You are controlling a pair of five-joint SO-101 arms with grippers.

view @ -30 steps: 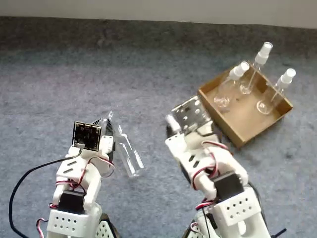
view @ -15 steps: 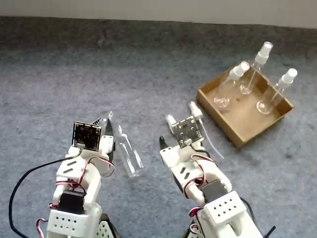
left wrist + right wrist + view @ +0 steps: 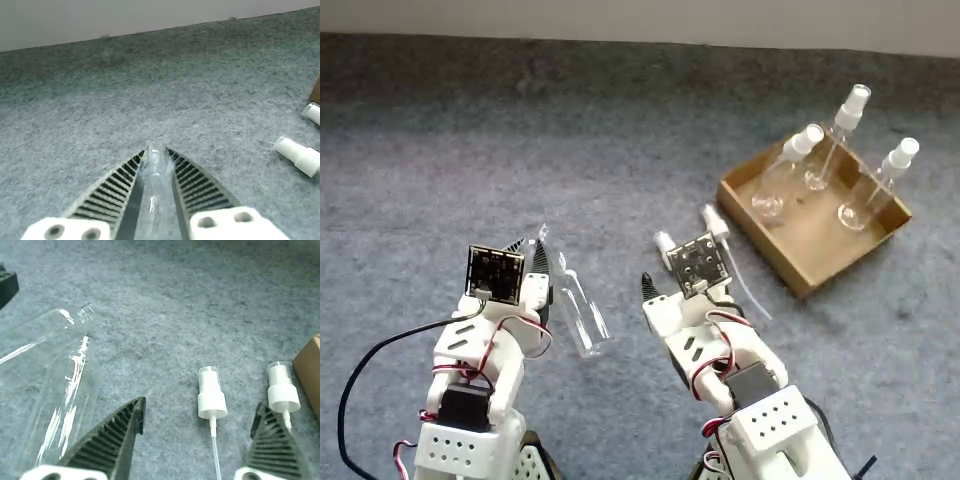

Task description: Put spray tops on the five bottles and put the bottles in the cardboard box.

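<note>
Moved: right gripper (image 3: 201, 405) back from box (image 3: 790, 262).
Right gripper: apart, empty, two tops (image 3: 211, 397) just ahead.
Left gripper (image 3: 156, 152): clamped on bare bottle (image 3: 152, 200).
Done: three capped bottles (image 3: 775, 185) boxed.
Remaining: two to cap, box.

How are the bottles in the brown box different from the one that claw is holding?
The boxed bottles stand upright in the cardboard box; the gripped bottle lies nearly flat, low over the carpet. The boxed bottles wear white spray tops; the gripped bottle's neck is bare. Nothing touches the boxed bottles, while the left gripper is clamped on the gripped bottle. All are clear, slim bottles.
</note>
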